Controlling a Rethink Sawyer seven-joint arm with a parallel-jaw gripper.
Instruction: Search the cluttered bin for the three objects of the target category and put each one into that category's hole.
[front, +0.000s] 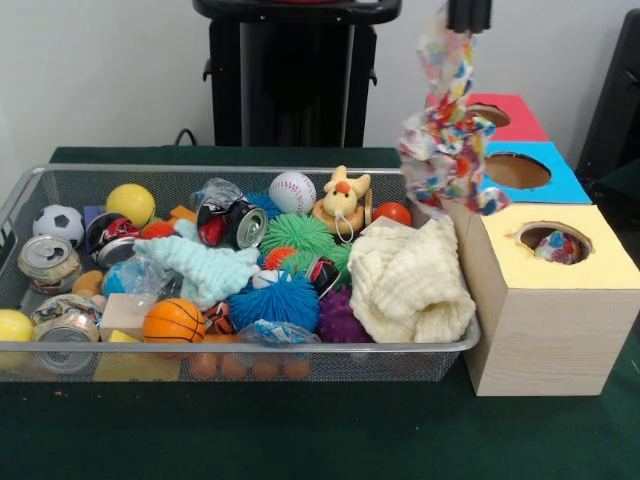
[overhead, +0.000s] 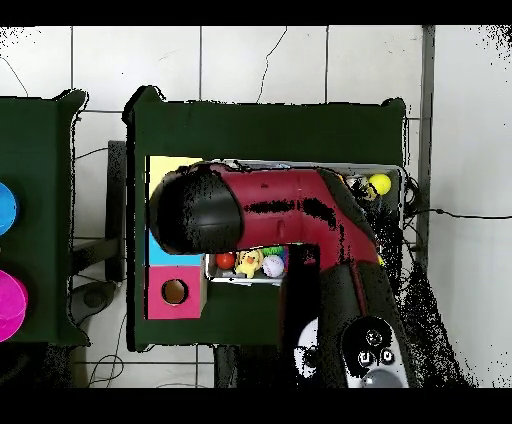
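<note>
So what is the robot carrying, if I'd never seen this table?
Start at the three boxes right of the wire bin. Above them, a plastic wrapper dangles from the pincer. It is white with coloured polka dots, unlike the plain cream waffle-knit cloth lying in the bin.

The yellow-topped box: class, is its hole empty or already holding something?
Holding something. In the front view a dotted plastic wrapper shows inside the hole of the yellow-topped box. How many lie inside, cannot tell.

A cream waffle-knit cloth (front: 411, 281), mint fuzzy cloth (front: 205, 267), mini basketball (front: 173, 321), baseball (front: 292, 192), yellow ball (front: 131, 204), crushed cans (front: 49, 262) and spiky blue ball (front: 273, 301) lie jumbled together.
</note>
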